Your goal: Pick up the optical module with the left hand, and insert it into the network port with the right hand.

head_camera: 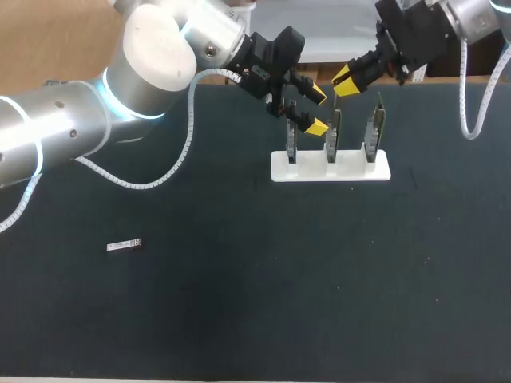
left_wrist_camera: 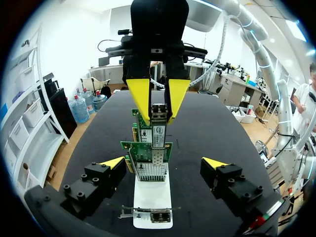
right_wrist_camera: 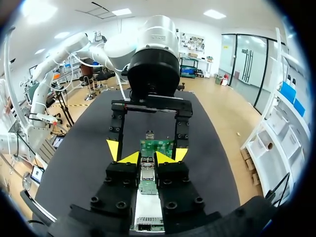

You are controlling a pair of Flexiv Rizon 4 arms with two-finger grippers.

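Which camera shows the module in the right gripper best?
Left wrist view: the module faces it, clamped in the right gripper above the cards. The right wrist view shows only a sliver of it; the head view, nothing clear.

Left arm (head_camera: pixel 152 64): silver-grey cylindrical links, white domed joint cap, cyan light rings. Right arm (head_camera: pixel 479 17): silver-grey likewise. A white coiled cable (head_camera: pixel 188 140) trails from each. Left gripper (head_camera: pixel 318 110) and right gripper (head_camera: pixel 346 81): black bodies, socket screws (left_wrist_camera: pixel 84 177) in the finger blocks, yellow wedge tips.
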